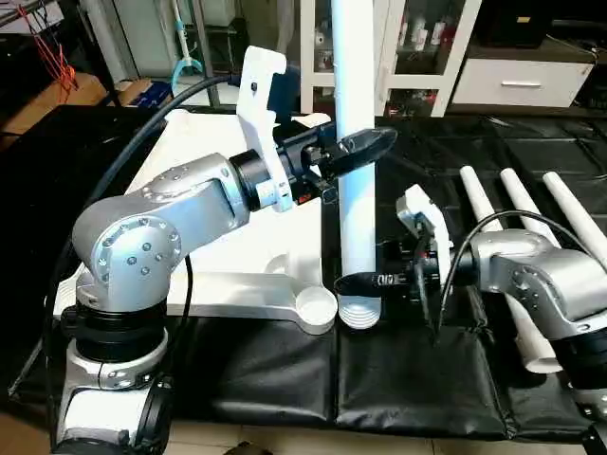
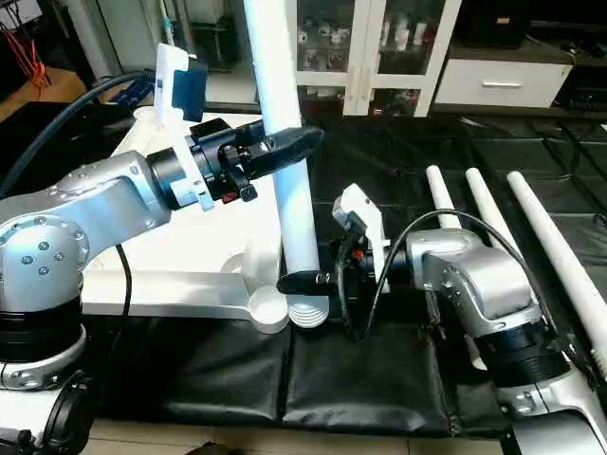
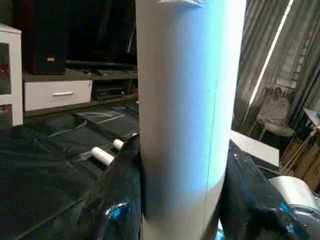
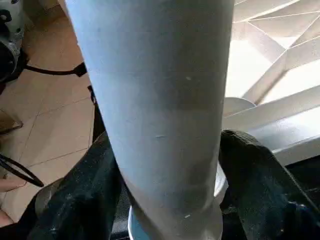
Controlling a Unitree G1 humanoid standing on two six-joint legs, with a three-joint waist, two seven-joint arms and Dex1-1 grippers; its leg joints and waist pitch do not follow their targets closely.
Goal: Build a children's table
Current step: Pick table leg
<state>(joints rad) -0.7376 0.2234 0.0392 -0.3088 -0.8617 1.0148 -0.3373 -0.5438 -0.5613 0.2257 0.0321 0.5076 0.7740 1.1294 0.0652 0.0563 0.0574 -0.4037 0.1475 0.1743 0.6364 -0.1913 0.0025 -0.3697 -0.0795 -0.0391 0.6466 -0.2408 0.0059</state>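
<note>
A white table leg (image 1: 356,104) is held upright, its ribbed lower end (image 1: 358,312) in the air above the black mat just beside the tabletop's near-right corner socket (image 1: 316,306). My left gripper (image 1: 365,150) is shut on the leg at mid height. My right gripper (image 1: 365,281) is shut on the same leg just above its ribbed end. The white tabletop (image 1: 228,180) lies with its ribbed underside up behind my left arm. Both wrist views show the leg (image 3: 187,115) (image 4: 160,115) clamped between black fingers.
Three more white legs (image 2: 479,213) lie side by side on the black mat at the right. A white glass-door cabinet (image 2: 379,47) and a white drawer unit (image 2: 498,81) stand behind the table. Cables trail from both arms.
</note>
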